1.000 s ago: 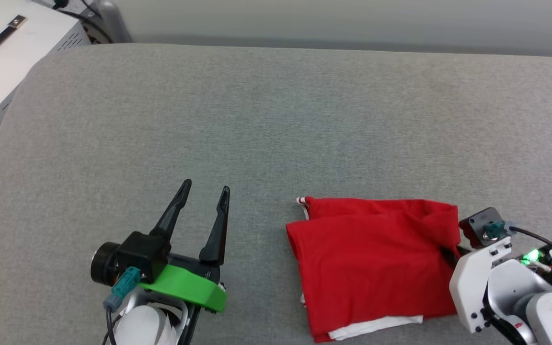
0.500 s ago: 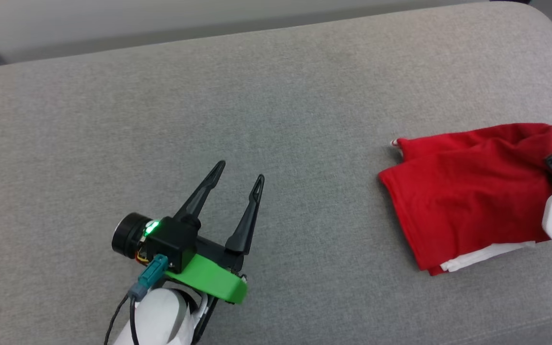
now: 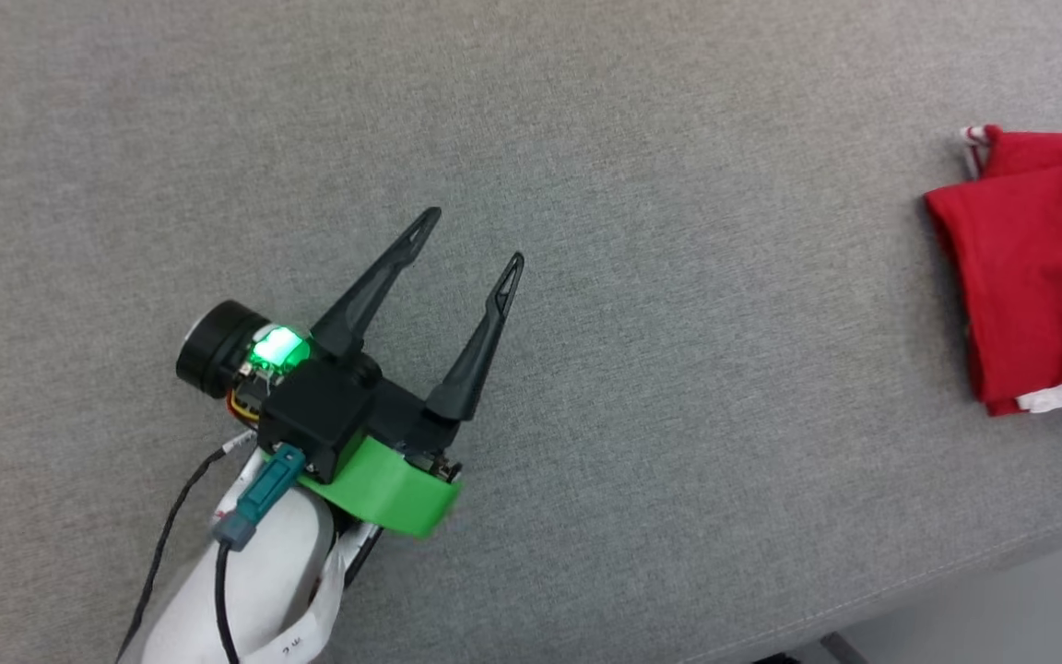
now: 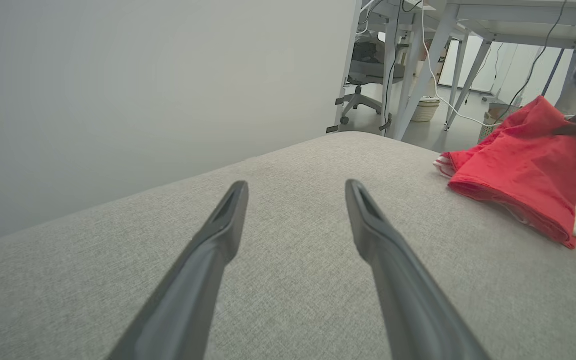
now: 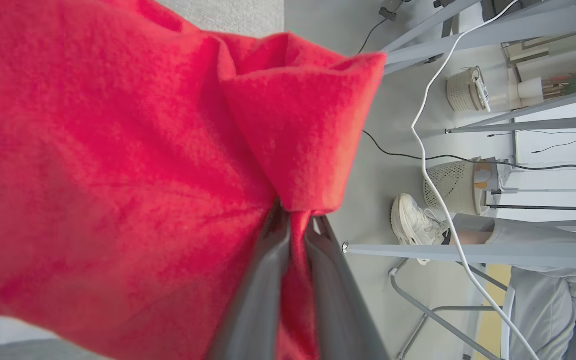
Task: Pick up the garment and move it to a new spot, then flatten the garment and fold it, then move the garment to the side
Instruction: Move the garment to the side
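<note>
We are pinching folded garment [image 5: 118,150] at 3 o'clock, right gripper [image 5: 295,220] clenched on cloth, likely for sliding it aside. Left gripper [image 3: 472,236] hovering well apart, fingers spread, empty.

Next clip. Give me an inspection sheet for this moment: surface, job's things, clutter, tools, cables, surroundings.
surface: grey cloth-covered pad with a rounded edge.
job's things: red shirt, folded, with a white layer showing at its near edge, lying at the pad's right end.
clutter: nothing seen.
grippers: left tool open over the pad, apart from the shirt; right tool shut on a bunched fold of the shirt.
cables: black cable along the left arm; white cable trailing across the floor.
surroundings: plain wall, table legs, woven basket, a person's shoe.
</note>
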Robot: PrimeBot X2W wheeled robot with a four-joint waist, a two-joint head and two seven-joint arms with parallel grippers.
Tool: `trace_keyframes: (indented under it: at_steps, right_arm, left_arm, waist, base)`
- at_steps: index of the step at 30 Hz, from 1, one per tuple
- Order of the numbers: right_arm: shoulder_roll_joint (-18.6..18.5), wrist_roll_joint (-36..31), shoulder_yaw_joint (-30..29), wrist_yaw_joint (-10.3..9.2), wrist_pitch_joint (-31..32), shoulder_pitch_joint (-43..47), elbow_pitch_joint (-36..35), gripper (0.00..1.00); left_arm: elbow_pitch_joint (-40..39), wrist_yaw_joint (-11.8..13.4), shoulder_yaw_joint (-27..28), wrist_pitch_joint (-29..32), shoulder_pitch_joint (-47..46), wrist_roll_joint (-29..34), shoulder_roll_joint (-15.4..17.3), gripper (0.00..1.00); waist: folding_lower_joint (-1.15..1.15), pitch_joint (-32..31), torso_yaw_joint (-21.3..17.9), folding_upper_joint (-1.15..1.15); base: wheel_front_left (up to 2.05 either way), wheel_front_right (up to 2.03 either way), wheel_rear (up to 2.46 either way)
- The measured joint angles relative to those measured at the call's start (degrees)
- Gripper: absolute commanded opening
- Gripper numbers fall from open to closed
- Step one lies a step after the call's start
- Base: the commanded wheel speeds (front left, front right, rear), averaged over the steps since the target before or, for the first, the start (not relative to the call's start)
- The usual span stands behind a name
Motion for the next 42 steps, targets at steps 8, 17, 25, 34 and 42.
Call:
trace_keyframes:
  at_steps: [8,17,25,34,42]
  right_arm:
    - [1.0,-5.8,-8.1,0.01,-9.5,-7.1,14.2,0.0]
    - [2.6,-12.0,-13.2,0.01,-16.0,-13.3,23.7,0.0]
    - [3.7,-15.9,-15.3,0.01,-19.3,-15.8,27.8,1.0]
    - [6.5,-15.6,-14.2,0.01,-23.5,-16.6,22.0,1.0]
    - [10.9,-12.3,-9.1,0.01,-24.3,-10.4,3.8,1.0]
  left_arm:
    - [-3.7,0.0,1.5,0.0,-1.6,0.2,3.5,1.0]
    - [-7.0,0.0,1.6,0.0,-1.7,0.2,3.3,1.0]
    - [-6.4,0.1,1.6,0.0,-1.7,0.2,2.0,1.0]
    - [-3.1,0.1,4.7,0.0,0.2,-1.5,-1.7,1.0]
    - [0.6,2.3,10.2,0.0,5.4,0.0,-4.3,1.0]
  waist:
    - [0.0,7.3,0.4,0.0]
    - [0.0,10.8,3.0,0.0]
    - [0.0,9.0,4.0,0.0]
    - [0.0,2.4,5.0,0.0]
    - [-0.01,-5.6,7.1,0.0]
  base:
    - [0.0,0.0,0.0]
    - [0.0,0.0,0.0]
    - [0.0,0.0,0.0]
    - [0.0,0.0,0.0]
    - [0.0,0.0,0.0]
